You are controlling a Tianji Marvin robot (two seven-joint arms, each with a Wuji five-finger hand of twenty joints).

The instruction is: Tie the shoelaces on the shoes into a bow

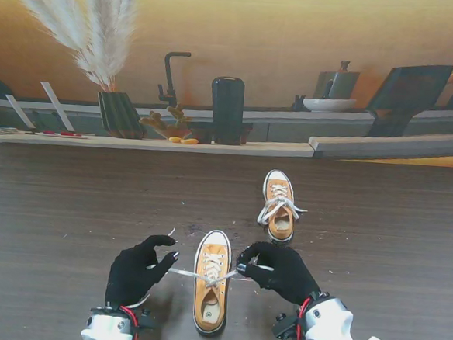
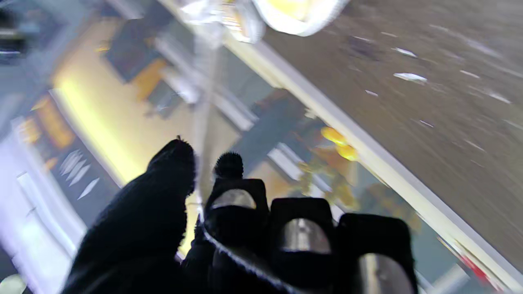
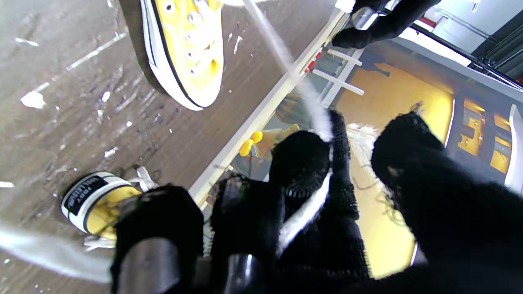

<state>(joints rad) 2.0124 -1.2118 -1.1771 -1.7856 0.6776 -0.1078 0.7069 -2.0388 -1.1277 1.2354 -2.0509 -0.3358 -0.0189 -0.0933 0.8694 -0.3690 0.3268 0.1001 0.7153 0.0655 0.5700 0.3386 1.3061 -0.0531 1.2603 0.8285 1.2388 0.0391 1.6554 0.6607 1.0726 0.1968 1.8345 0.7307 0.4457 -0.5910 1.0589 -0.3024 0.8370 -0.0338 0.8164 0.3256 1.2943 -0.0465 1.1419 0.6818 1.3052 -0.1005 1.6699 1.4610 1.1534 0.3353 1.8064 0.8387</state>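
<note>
Near shoe [image 1: 212,282] bottom centre of the stand view, left hand [image 1: 136,273] and right hand [image 1: 278,271] each pinching a lace end [image 1: 186,274] (pulled sideways), second shoe [image 1: 279,206] farther back, centre-right.

Dark wood-grain table [image 1: 378,227], surface flecked with small pale scraps. Two yellow shoes on it, toes pointing away from robot. Near shoe [image 1: 211,289] stands nearest me, centre, laces stretched out to both sides. Far shoe [image 1: 278,205] sits farther from me, slightly right, white laces loose over its tongue. Shoes apart, not touching.
</note>
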